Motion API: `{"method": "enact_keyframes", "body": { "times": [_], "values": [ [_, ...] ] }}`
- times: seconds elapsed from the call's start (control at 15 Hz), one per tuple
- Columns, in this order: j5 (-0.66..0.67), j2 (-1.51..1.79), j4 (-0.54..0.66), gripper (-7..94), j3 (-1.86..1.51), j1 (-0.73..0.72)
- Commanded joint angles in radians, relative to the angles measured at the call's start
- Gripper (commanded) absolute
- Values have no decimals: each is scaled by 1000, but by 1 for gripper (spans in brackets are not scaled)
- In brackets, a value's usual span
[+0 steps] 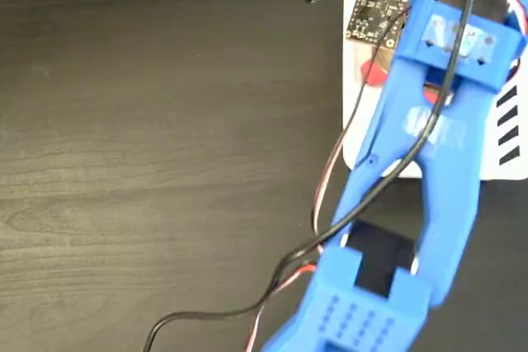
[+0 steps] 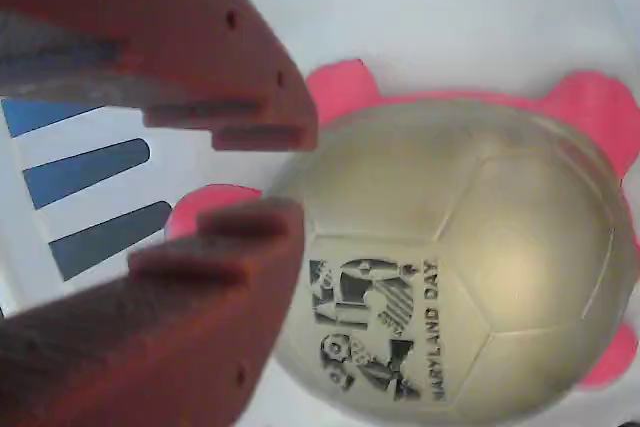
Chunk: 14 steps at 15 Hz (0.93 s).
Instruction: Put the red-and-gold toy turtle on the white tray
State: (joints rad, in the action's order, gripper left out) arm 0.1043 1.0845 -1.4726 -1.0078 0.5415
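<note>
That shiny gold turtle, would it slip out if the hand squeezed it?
Probably somewhat: the turtle's domed shell looks smooth and glossy, so fingers might slide off. It seems rigid, and sits flat on the white tray, so unlikely to roll.

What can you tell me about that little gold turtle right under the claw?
The red-and-gold toy turtle has a shiny, hard-looking gold domed shell with seams like a football's and a black print reading "MARYLAND DAY". Pink-red limbs poke out around its rim. It sits shell-up on the white tray, near the striped edge. The gripper hangs close above its side, fingers slightly apart; whether they touch it is unclear. In the fixed view the arm hides all but a red bit.
</note>
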Motion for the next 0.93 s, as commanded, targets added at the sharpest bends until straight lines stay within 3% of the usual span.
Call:
{"method": "enact_keyframes", "body": {
  "times": [0.0, 0.4, 0.67, 0.87],
  "values": [
    [-58, 261, 118, 0, -106, -28],
    [-127, 807, 589, 0, -698, -310],
    [-186, 1177, 738, 0, -1127, -566],
    [-224, 1431, 769, 0, -1471, -627]
  ]
}}
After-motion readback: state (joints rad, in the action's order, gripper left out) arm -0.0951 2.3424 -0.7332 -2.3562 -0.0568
